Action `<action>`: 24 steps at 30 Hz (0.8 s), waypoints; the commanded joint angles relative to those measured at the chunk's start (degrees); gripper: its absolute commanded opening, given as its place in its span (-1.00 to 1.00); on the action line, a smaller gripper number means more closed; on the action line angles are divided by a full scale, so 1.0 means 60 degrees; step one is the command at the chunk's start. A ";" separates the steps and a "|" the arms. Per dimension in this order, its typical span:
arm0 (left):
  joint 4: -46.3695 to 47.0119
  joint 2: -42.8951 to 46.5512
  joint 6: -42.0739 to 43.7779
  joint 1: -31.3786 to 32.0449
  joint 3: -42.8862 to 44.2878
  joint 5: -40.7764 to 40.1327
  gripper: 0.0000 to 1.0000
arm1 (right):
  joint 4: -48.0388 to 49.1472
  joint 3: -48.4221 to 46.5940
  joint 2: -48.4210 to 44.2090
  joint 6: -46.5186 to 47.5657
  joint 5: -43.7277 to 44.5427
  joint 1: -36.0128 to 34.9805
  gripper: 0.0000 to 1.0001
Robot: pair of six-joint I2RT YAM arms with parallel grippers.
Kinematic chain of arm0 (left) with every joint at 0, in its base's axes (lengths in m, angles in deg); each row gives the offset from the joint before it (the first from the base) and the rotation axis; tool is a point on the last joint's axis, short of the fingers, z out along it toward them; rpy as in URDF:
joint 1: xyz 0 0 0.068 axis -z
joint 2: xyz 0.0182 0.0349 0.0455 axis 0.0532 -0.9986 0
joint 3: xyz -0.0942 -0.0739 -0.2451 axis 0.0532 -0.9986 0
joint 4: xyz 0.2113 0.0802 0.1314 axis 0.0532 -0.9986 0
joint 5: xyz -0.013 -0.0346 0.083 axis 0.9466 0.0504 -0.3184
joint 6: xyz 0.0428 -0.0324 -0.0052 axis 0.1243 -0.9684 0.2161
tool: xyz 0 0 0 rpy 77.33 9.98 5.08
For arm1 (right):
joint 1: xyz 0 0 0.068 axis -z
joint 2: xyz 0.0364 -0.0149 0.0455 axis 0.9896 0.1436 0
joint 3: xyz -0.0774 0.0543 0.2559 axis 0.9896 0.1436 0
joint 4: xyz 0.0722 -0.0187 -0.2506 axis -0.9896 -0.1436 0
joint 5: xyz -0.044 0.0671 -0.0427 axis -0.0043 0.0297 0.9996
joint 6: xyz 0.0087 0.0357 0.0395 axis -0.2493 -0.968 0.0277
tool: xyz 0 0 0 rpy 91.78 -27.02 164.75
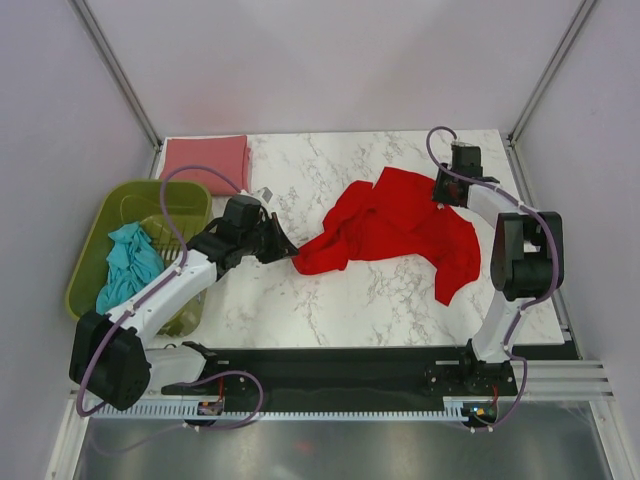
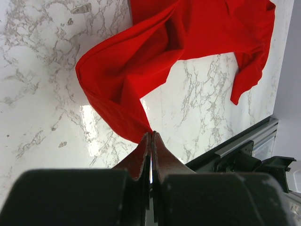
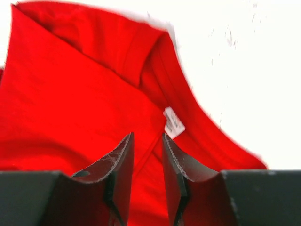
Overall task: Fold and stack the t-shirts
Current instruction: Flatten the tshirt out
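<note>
- While clamped on an edge of red t-shirt (image 2: pixel 141 61), left gripper (image 2: pixel 151 135) held it stretched, likely to flatten it.
- Right gripper (image 3: pixel 146 139) hovered narrowly parted over collar by label (image 3: pixel 174 122), probably to grab.

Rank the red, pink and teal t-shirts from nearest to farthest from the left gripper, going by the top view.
1. red t-shirt: just right of the left gripper, one end pinched in its shut jaws.
2. pink t-shirt: folded flat, up and to the left at the far side.
3. teal t-shirt: crumpled in the green basket, farthest left.
</note>
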 commanded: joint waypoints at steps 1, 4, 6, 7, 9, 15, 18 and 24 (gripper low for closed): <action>0.0378 0.0167 0.0336 0.0051 -0.0057 0.0238 -0.96 | 0.0445 -0.0630 0.0152 0.0745 -0.0122 0.0042 -0.24; 0.0378 0.0138 0.0336 0.0051 -0.0057 0.0267 -0.95 | 0.0371 -0.0762 0.0240 0.0892 -0.0122 0.0056 -0.19; 0.0378 0.0138 0.0307 0.0051 -0.0042 0.0267 -0.95 | 0.0342 -0.0923 0.0357 0.0994 -0.0516 0.0334 -0.17; 0.0378 0.0138 0.0321 0.0051 -0.0028 0.0267 -0.95 | 0.0284 -0.1010 0.0430 0.1053 -0.0575 0.0335 -0.16; 0.0378 0.0123 0.0321 0.0051 -0.0013 0.0296 -0.95 | 0.0123 -0.1216 0.0664 0.1213 -0.0678 0.0349 -0.15; 0.0363 0.0138 0.0321 0.0051 0.0002 0.0282 -0.95 | -0.0053 -0.1480 0.1075 0.1332 -0.0898 0.0437 -0.24; 0.0378 0.0123 0.0321 0.0051 -0.0027 0.0267 -0.95 | -0.0126 -0.1524 0.1192 0.1375 -0.1074 0.0452 -0.28; 0.0392 0.0108 0.0321 0.0051 -0.0071 0.0281 -0.96 | -0.0126 -0.1480 0.1280 0.1361 -0.1133 0.0452 -0.31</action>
